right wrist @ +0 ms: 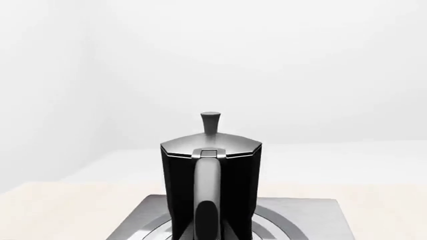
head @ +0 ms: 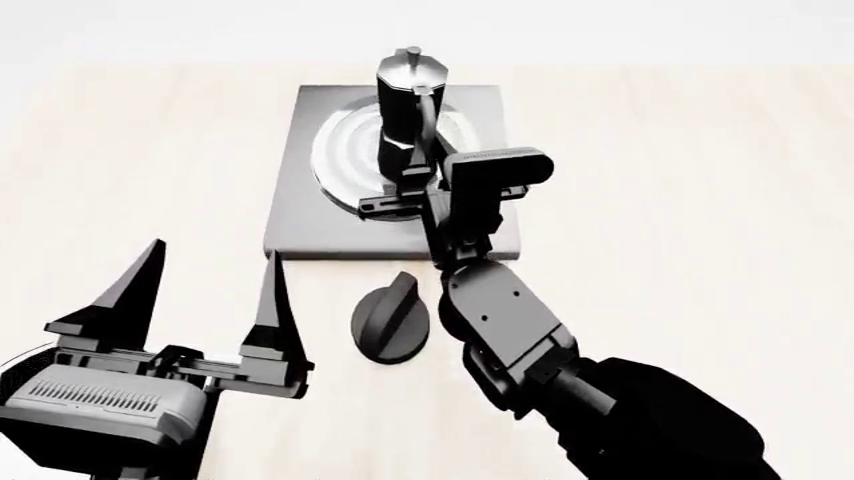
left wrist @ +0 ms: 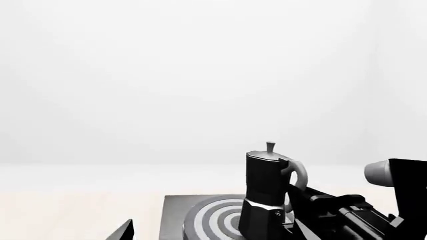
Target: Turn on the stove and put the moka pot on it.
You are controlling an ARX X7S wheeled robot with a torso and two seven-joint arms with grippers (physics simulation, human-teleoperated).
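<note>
Head view: the moka pot (head: 407, 110) stands upright on the ringed burner of the stove (head: 300, 215), a flat grey slab lying on the pale wooden table (head: 694, 180). I see the pot toward the far side of the rings, its handle turned back toward the robot. My right gripper (head: 400, 195) reaches in from the near side, low at the pot's base and handle; its fingertips are hidden against the dark body, so I cannot tell whether they grip the pot or how far apart they stand. The round black knob (head: 390, 317) lies on the table just in front of the slab's near edge, separate from it and beside the right forearm. My left gripper (head: 207, 285) hangs over the table at the near left, well apart from the stove, its two pointed fingers spread wide and holding nothing.

Left wrist view: the moka pot (left wrist: 267, 192) appears side-on over the stove (left wrist: 177, 215), with the right gripper (left wrist: 320, 212) coming in on the handle side.

Right wrist view: the moka pot (right wrist: 211, 185) fills the centre, handle facing the camera, lid knob upright, the stove (right wrist: 313, 220) beneath it.
</note>
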